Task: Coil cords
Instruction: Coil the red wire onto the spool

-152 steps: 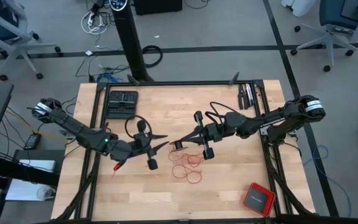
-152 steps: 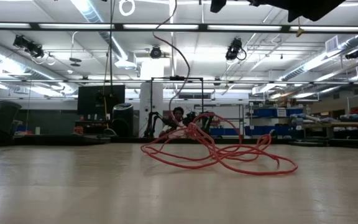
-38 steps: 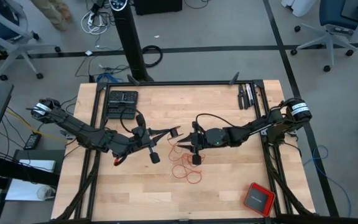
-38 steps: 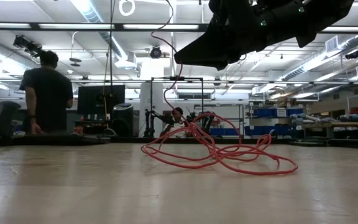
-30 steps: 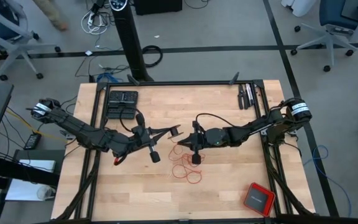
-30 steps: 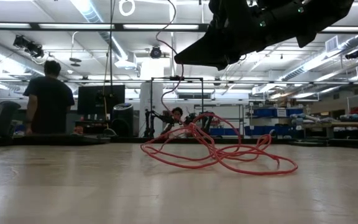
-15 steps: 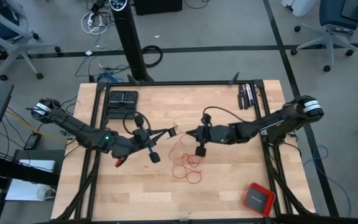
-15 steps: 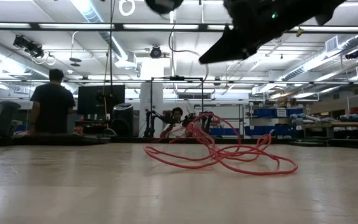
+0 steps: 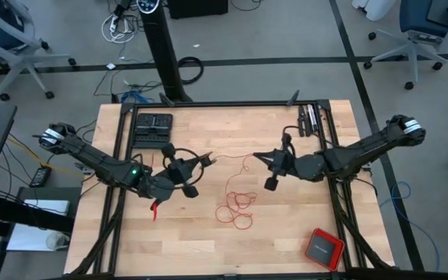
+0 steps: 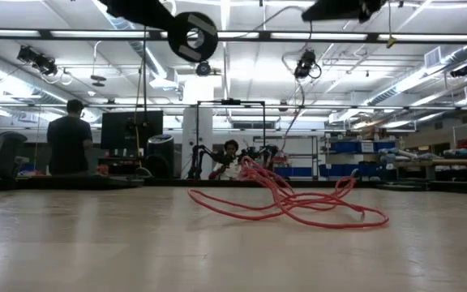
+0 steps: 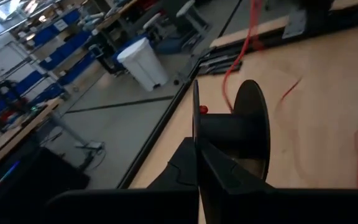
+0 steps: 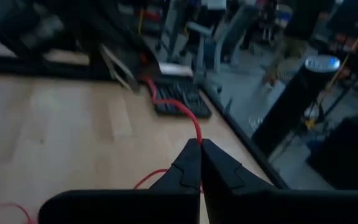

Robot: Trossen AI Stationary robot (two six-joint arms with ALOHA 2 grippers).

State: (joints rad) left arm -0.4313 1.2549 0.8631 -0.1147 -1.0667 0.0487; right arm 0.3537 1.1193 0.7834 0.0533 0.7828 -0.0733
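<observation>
Pinching the thin red cord (image 12: 178,109), the right gripper (image 12: 200,145) was pressed together above the table (image 9: 286,233); loose loops lay mid-table; a black spool (image 11: 247,127) was clamped in the left gripper (image 11: 197,140)

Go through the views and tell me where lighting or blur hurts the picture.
Low view: bright ceiling strips backlight the arms into silhouettes, while the red cord stays clear on the table. Right wrist view: dim and soft, yet the cord pinched in the right gripper is readable. Left wrist view: the left gripper is dark and blurred up close. High view: even light.
</observation>
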